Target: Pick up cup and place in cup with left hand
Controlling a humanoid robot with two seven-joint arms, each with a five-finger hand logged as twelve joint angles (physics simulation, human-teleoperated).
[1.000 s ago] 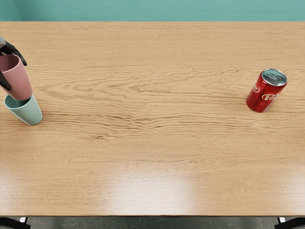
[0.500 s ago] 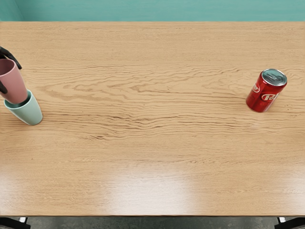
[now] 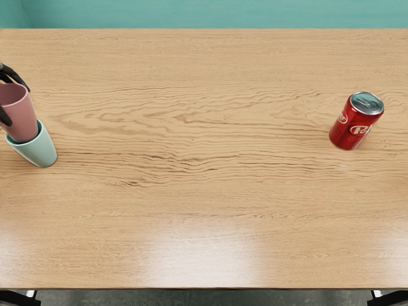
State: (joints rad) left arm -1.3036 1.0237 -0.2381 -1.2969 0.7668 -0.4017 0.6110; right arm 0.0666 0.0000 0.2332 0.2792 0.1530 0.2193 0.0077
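My left hand (image 3: 13, 81) reaches in at the left edge, mostly cut off by the picture border. Its dark fingers lie on the far side of the pink cup (image 3: 23, 118) and the thumb against its near side, but its grip has loosened. The pink cup leans, mouth up, with its lower end inside the mouth of the mint-green cup (image 3: 39, 150), whose rim surrounds it. The green cup stands on the table at the left. How deep the pink cup sits inside is hidden. My right hand is out of view.
A red soda can (image 3: 357, 122) stands upright on the right part of the wooden table (image 3: 204, 191). Dark parts with light fittings show below the table's front edge at both bottom corners. A teal wall rises behind.
The pink cup has come down, its bottom passing from above the green cup's mouth into it. My left hand has lowered along with it. The green cup and the can have stayed put.
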